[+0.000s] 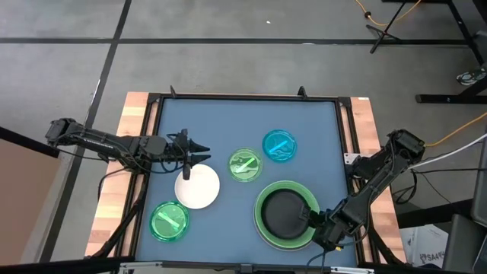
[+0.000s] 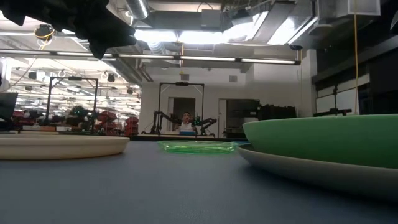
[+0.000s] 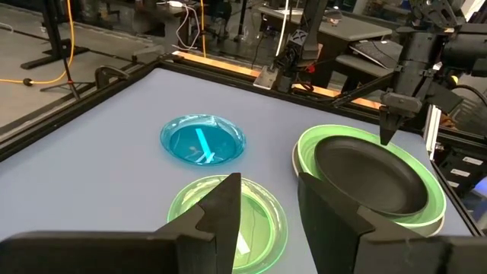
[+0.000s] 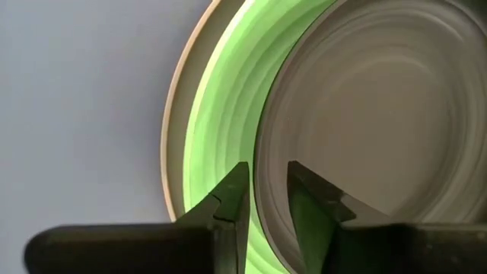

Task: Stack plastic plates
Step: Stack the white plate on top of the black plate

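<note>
A black plate [image 1: 284,211] lies in a large light green plate [image 1: 264,221], which sits on an off-white plate [image 2: 292,163]. My right gripper [image 1: 314,221] is at the black plate's right rim, part open around it. A white plate [image 1: 197,188] lies flat at centre left. My left gripper [image 1: 201,154] hovers open over the white plate's far edge and touches nothing. Two small green plates [image 1: 169,221] [image 1: 245,164] and a blue one [image 1: 279,146] lie flat and apart on the table. My right gripper straddles the black plate's rim [image 4: 268,164] on its right side. One finger [image 4: 316,199] is inside the plate and the other [image 4: 230,196] is outside, over the green plate. The fingers come from above, pointing down. The black plate rests in the green plate.
The blue table top is framed by a raised dark border [image 1: 243,97] with wooden strips at left and right. There is bare surface along the far side and between the white plate and the stack. A person [image 2: 185,122] sits far off in the room.
</note>
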You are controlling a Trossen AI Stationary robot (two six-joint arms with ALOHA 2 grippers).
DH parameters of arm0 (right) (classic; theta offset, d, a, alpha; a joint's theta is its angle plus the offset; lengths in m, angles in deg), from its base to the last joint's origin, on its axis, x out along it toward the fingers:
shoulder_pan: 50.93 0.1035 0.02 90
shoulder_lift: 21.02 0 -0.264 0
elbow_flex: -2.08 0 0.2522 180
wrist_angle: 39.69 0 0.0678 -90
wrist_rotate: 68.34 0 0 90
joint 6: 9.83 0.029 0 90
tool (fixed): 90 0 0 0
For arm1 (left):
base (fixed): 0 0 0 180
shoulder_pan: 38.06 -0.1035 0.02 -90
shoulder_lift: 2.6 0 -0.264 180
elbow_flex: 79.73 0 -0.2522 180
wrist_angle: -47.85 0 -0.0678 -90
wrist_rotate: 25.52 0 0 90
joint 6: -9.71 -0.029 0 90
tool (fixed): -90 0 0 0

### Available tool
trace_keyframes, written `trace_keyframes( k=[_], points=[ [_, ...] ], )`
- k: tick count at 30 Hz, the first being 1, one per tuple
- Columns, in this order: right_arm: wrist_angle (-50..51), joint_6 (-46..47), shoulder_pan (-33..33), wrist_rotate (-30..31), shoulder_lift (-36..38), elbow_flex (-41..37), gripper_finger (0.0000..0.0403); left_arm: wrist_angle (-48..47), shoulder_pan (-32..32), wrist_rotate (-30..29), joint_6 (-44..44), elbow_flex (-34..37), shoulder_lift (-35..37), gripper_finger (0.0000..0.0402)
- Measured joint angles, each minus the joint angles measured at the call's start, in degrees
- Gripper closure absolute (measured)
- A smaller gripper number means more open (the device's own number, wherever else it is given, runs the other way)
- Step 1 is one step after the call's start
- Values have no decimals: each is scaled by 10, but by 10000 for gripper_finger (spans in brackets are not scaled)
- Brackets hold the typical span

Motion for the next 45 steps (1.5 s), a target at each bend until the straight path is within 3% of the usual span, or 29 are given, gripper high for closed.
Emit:
trace_keyframes(
  k=[22, 36, 45],
  points=[
    [0, 40, 0, 0, 4, 0, 325, 0, 0, 0, 0, 0, 0, 277],
    [-1, 39, 0, 3, 63, 0, 325, 0, 0, 0, 2, 0, 0, 277],
    [0, 39, 0, 36, 105, 0, 325, 0, 0, 0, 12, 0, 0, 277]
  ],
)
